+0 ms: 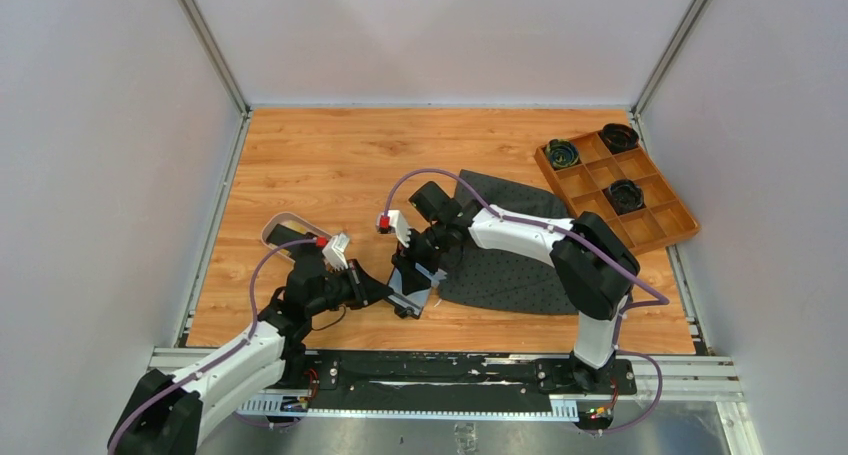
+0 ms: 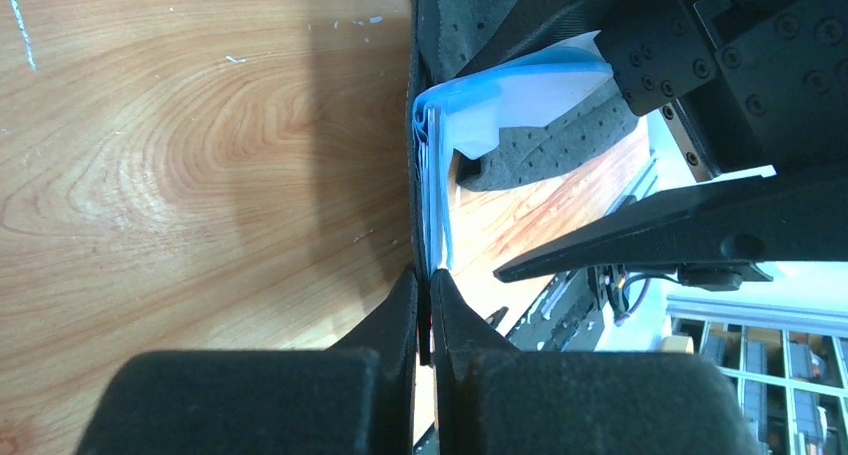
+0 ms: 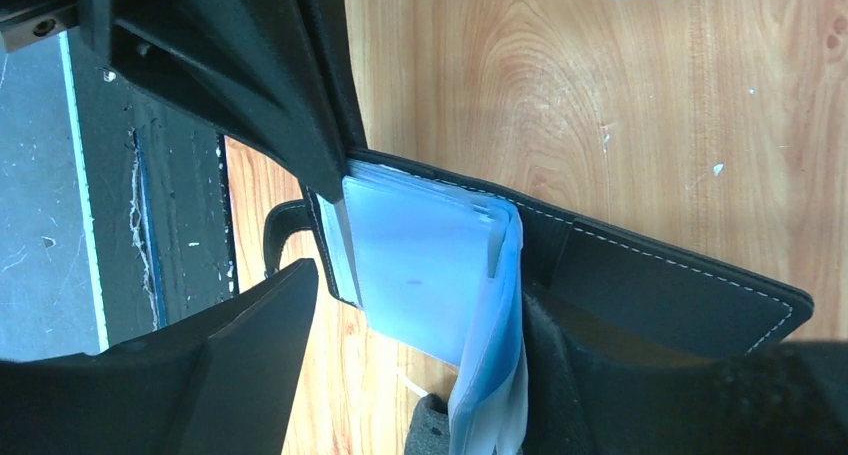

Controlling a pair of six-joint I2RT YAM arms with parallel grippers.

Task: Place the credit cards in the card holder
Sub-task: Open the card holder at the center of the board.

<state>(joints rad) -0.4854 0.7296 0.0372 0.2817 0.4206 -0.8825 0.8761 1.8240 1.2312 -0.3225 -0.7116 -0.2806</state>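
Now | left fingers [image 2: 392, 320] pinch card holder [image 3: 650, 275] edge | right fingers [image 3: 200, 375] spread astride it

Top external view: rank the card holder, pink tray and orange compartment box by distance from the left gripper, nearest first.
1. card holder: at the left gripper itself, pinched in its shut jaws, table centre.
2. pink tray: behind and to the left of that gripper, apart from it.
3. orange compartment box: far right side of the table, clearly farthest.
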